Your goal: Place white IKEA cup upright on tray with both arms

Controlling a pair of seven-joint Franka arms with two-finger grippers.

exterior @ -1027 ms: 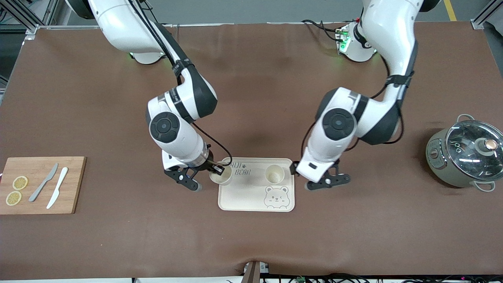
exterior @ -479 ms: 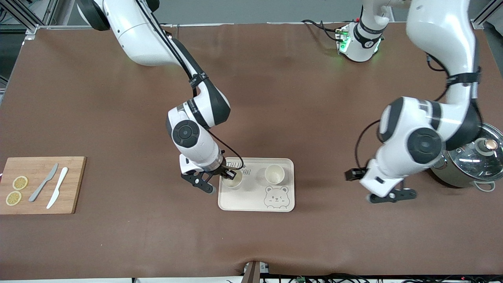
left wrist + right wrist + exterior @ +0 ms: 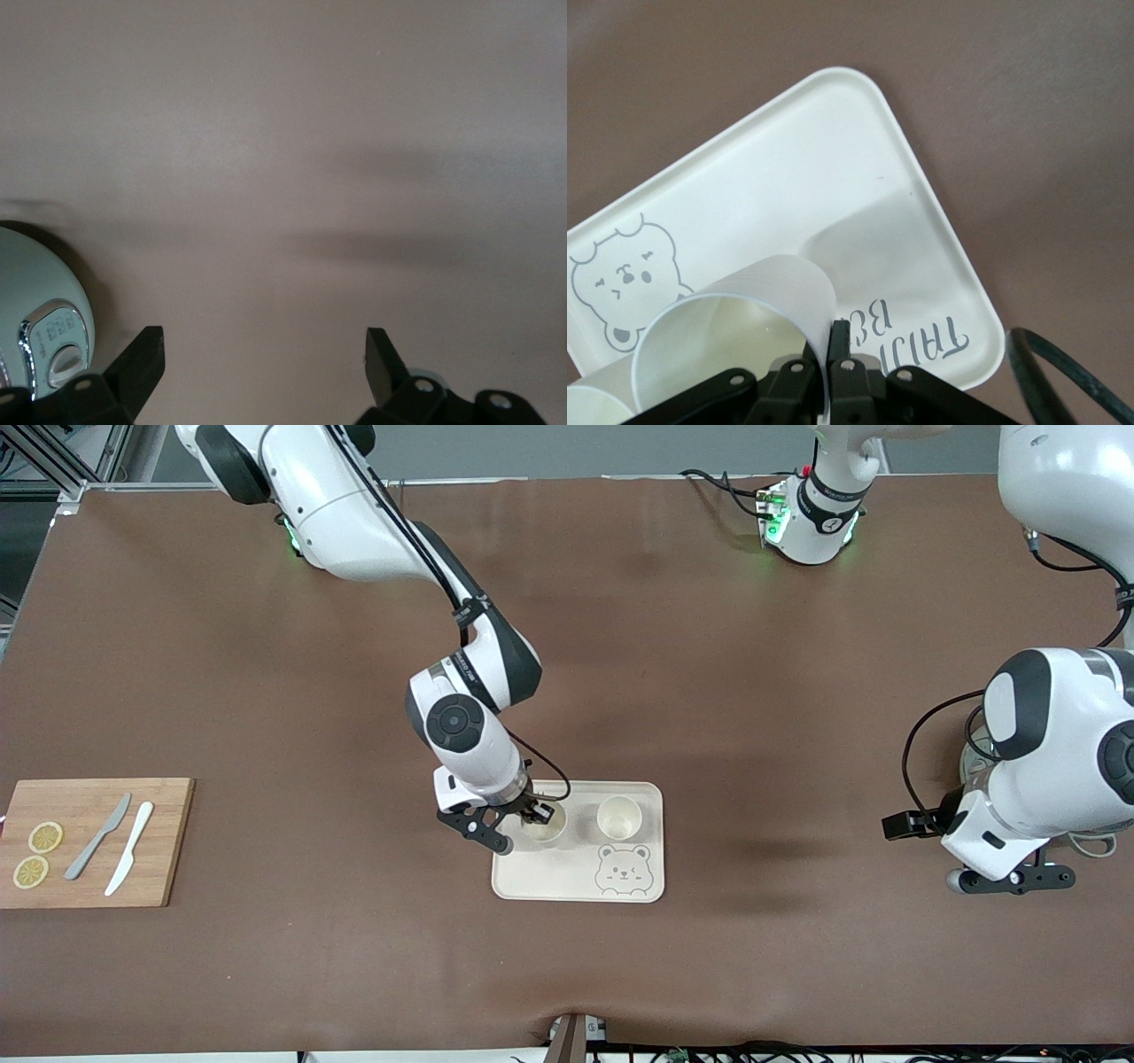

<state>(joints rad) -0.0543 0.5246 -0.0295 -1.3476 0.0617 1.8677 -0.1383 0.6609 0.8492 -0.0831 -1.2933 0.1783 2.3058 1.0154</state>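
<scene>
The cream bear tray lies in the middle of the table. My right gripper is shut on the rim of a white cup, one finger inside and one outside. It holds the cup upright over the tray's end toward the right arm. In the right wrist view the gripper pinches the cup wall over the tray. A second white cup stands upright on the tray beside it. My left gripper is open and empty over bare table next to the pot; it also shows in the left wrist view.
A green pot with a glass lid stands at the left arm's end, mostly hidden by the left arm. A wooden cutting board with two knives and lemon slices lies at the right arm's end.
My right gripper has carried the cup from the tray's edge in over the tray, toward the other cup. My left arm has swung away from the tray to the pot.
</scene>
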